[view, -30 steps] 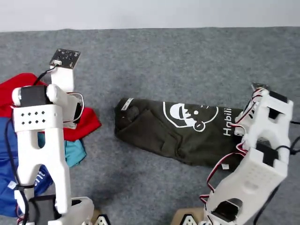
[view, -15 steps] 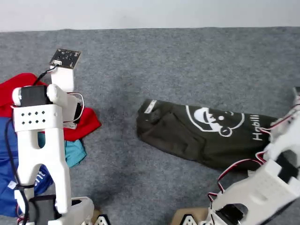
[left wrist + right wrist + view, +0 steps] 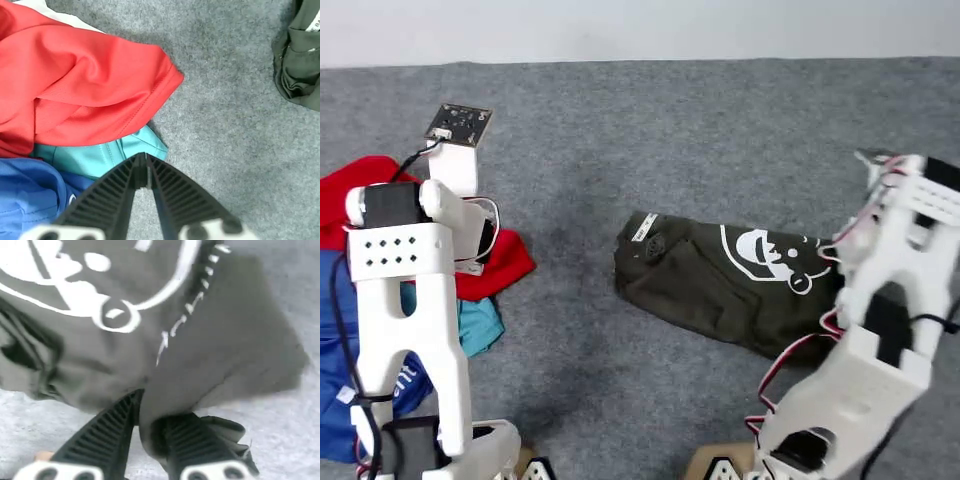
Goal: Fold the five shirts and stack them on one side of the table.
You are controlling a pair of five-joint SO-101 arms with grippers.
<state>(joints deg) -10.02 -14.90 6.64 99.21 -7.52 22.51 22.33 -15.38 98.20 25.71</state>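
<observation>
Dragged rightward since a second ago, the dark olive cotton shirt with a white cartoon print (image 3: 720, 290) now lies crumpled at centre right of the grey carpeted bench (image 3: 670, 140), its right end under the right arm (image 3: 890, 260). On that end the right tool (image 3: 147, 407) pinches a fold of fabric. At lower left the left tool (image 3: 145, 159) hovers with its jaws pressed together and empty, just beside the heaped glossy teal shirt (image 3: 105, 155), red knit shirt (image 3: 75, 85) and blue shirt (image 3: 25, 195).

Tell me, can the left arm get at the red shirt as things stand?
Probably yes: the left gripper, shut, hangs close to the red shirt, and nothing covers its near edge.
</observation>
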